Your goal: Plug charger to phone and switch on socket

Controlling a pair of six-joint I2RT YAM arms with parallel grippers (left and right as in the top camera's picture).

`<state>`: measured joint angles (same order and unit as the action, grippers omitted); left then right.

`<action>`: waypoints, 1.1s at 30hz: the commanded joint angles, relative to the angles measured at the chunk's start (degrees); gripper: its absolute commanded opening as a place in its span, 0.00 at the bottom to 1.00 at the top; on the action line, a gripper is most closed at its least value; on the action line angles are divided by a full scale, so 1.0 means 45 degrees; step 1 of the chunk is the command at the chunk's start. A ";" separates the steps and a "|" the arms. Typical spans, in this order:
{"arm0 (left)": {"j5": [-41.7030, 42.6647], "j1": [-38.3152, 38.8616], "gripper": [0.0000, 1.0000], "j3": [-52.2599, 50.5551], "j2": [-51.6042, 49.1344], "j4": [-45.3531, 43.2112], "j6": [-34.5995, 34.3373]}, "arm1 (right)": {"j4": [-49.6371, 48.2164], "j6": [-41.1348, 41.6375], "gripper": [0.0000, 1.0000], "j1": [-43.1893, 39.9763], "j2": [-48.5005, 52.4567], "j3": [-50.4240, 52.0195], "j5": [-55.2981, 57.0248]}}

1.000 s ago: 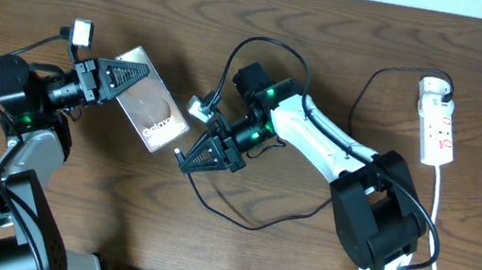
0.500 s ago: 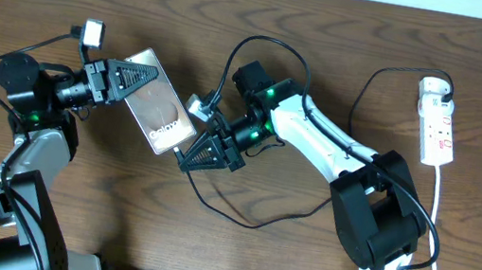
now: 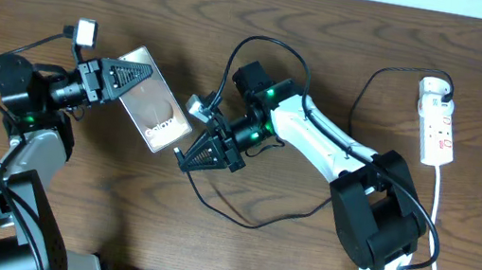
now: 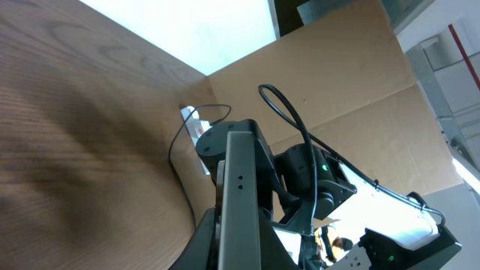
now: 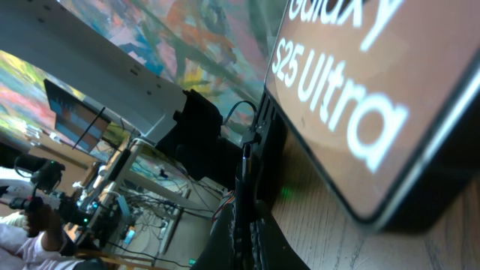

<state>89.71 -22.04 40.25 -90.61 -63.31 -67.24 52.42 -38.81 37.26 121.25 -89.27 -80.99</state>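
My left gripper [image 3: 140, 75] is shut on the upper end of the phone [image 3: 157, 105], holding it tilted at left of centre. The bronze face with white "Galaxy" lettering fills the top right of the right wrist view [image 5: 360, 82]. In the left wrist view the phone's grey edge [image 4: 240, 187] stands between the jaws. My right gripper [image 3: 182, 156] is shut on the charger [image 5: 243, 180], a thin black cable, with its tip close to the phone's lower end. I cannot tell whether they touch. The cable loops [image 3: 252, 224] across the table towards the white socket [image 3: 437, 121] at far right.
The socket's white cord [image 3: 437, 231] runs down the right side towards the table's front edge. A thicker black robot cable [image 3: 269, 45] arches above the right arm's wrist. The right arm's white links [image 3: 317, 142] and black base [image 3: 377, 218] stand right of centre.
Half a second ago the left gripper had carried the phone slightly right, close to the right gripper. It has since drawn back slightly to the left. The right arm has held still.
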 commanded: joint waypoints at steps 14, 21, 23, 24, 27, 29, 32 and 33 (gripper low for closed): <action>0.0073 -0.0058 0.07 0.0223 0.0155 -0.0831 -0.0831 | -0.0136 0.0141 0.01 -0.0019 -0.0034 0.0117 -0.0476; 0.0073 -0.0010 0.07 0.0223 0.0155 -0.1064 -0.0816 | -0.0146 0.0141 0.01 -0.0034 -0.0034 0.0117 -0.0476; 0.0068 0.0000 0.07 0.0223 0.0155 -0.1059 -0.0792 | -0.0189 0.0141 0.01 -0.0044 -0.0034 0.0117 -0.0481; 0.0073 0.0000 0.07 0.0223 0.0155 -0.1054 -0.0797 | -0.0189 0.0141 0.01 -0.0044 -0.0034 0.0117 -0.0481; 0.0073 0.0131 0.07 0.0223 0.0155 -0.1064 -0.0835 | -0.0257 0.0321 0.01 -0.0049 -0.0034 0.0117 -0.0729; 0.0068 0.0253 0.07 0.0223 0.0155 -0.1069 -0.0831 | -0.0593 0.0986 0.01 -0.0058 -0.0034 0.0117 -0.0767; 0.0068 0.0374 0.07 0.0223 0.0155 -0.1156 -0.0835 | -0.1117 0.1899 0.01 -0.0097 -0.0034 0.0117 -0.0777; 0.0068 0.0393 0.07 0.0223 0.0155 -0.1151 -0.0835 | -0.1185 0.2045 0.01 -0.0117 -0.0034 0.0117 -0.0806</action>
<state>89.73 -20.80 40.25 -90.61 -67.66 -70.52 47.90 -34.09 37.23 121.25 -89.10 -82.00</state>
